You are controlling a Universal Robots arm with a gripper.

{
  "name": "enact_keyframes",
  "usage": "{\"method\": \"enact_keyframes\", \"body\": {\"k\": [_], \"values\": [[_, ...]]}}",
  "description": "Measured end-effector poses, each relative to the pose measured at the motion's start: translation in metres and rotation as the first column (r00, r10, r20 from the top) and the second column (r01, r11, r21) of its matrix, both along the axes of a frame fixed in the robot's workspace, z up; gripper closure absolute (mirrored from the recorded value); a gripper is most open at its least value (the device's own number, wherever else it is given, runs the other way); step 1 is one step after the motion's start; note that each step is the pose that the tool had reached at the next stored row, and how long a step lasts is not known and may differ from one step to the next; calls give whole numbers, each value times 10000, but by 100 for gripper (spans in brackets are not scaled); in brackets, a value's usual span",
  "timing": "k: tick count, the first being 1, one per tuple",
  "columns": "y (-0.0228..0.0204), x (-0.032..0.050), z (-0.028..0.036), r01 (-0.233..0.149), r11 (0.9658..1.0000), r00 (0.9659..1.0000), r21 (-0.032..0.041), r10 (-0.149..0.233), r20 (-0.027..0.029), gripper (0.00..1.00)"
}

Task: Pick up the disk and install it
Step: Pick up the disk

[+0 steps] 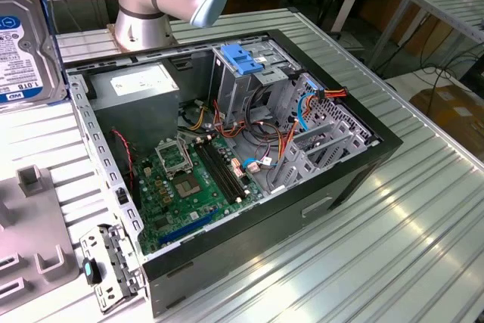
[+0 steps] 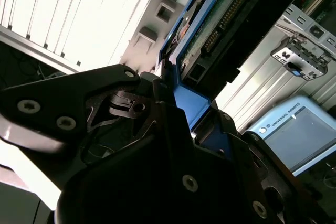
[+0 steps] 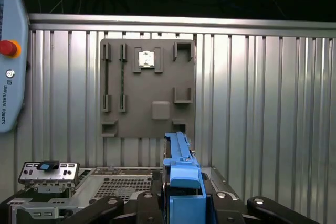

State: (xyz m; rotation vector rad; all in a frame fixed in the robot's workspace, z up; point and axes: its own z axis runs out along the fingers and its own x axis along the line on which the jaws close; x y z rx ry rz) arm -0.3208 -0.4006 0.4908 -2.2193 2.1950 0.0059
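Looking at what could bite here, biggest thing first. The ribbed metal counter (image 1: 393, 247) carries the open computer case (image 1: 249, 156). The disk (image 1: 23, 43) is up in the air at the exterior view's left, well apart from the case and above the grey fixture plate (image 1: 30, 225).

In the first wrist view the fingers (image 3: 157, 195) are clenched on the disk's blue rail, and that's my worry. It's a narrow hold on plastic, so I reckon the drive could pivot or slip if it bumps anything.

The drive cage (image 1: 249, 88) also has loose cables (image 1: 265, 141) hanging right beside it. My guess is those could snag, or a tilted rail could jam at the bay.

As for writing, the disk has a blue-and-white label (image 1: 19, 24) with print on it. The teach pendant (image 3: 10, 61) has lettering too. Not spelling either out.
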Motion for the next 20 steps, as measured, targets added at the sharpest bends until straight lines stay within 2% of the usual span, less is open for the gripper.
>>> {"method": "enact_keyframes", "body": {"k": [3,8,20], "values": [[0,92,0,0,10000,10000,0,0,0,63],[-1,189,0,0,10000,10000,-1,0,-1,63],[-6,343,0,0,10000,10000,0,0,-1,63]]}}
